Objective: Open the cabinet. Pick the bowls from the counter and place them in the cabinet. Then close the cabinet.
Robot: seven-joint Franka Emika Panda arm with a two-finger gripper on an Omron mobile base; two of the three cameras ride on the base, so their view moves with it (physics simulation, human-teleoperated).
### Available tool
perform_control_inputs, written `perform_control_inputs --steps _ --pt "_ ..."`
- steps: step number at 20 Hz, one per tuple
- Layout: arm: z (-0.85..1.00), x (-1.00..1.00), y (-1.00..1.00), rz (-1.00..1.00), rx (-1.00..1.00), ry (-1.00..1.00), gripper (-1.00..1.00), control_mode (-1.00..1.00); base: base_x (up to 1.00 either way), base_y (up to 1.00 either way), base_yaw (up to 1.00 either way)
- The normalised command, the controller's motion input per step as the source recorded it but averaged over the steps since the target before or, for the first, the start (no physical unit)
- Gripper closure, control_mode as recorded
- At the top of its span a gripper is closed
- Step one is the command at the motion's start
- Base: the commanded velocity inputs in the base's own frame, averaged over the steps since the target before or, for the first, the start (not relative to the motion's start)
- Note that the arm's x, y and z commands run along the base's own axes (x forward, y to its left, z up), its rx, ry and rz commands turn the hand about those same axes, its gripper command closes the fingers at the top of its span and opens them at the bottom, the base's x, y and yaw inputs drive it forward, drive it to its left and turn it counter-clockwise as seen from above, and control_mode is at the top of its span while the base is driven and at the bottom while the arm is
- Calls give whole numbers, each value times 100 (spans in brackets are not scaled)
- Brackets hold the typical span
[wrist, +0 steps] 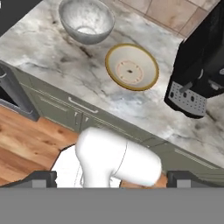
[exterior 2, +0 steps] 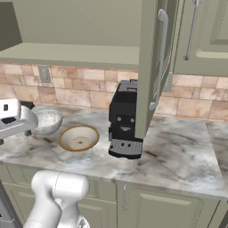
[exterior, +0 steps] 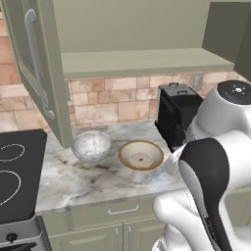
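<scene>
The cabinet (exterior: 147,61) hangs with both olive doors swung wide, its pale shelf bare; in the left base view one door (exterior: 37,68) with its long silver handle fills nine to eleven o'clock, and in the right base view the other door (exterior 2: 153,67) stands edge-on at about one o'clock; beneath it the counter (exterior: 78,181), grey-beige marble with dark veins, runs across the middle, a black stovetop (exterior: 17,171) lying at its eight o'clock end; a black coffee machine (exterior 2: 124,120) stands on the marble near the brick wall, at three o'clock of the bowls in the left base view; the tan bowl (exterior: 141,155), shallow with a brown rim, sits upright at the counter's centre; just beside it at nine o'clock, apart and not touching, rests the deeper speckled bowl (exterior: 91,145), also upright; in the hand view both bowls lie toward twelve o'clock, well away from the gripper (wrist: 111,179), whose dark fingertips (wrist: 41,178) stand spread wide at six o'clock, released and holding nothing.
</scene>
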Motion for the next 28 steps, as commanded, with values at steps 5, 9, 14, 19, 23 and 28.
perform_control_inputs --steps 5,9,14,19,23,28 --pt "0 50 -15 0 0 12 -100 -100 0 0 0" --pt "-6 59 -4 0 0 17 -100 -100 0 0 0" --pt "-55 29 2 0 -1 10 -100 -100 0 0 0" --pt "-79 7 11 0 -11 -2 -100 -100 0 0 0" --pt "-58 10 11 0 -12 -7 -100 -100 0 0 0" --pt "-12 27 4 0 -5 -1 -100 -100 0 0 0"
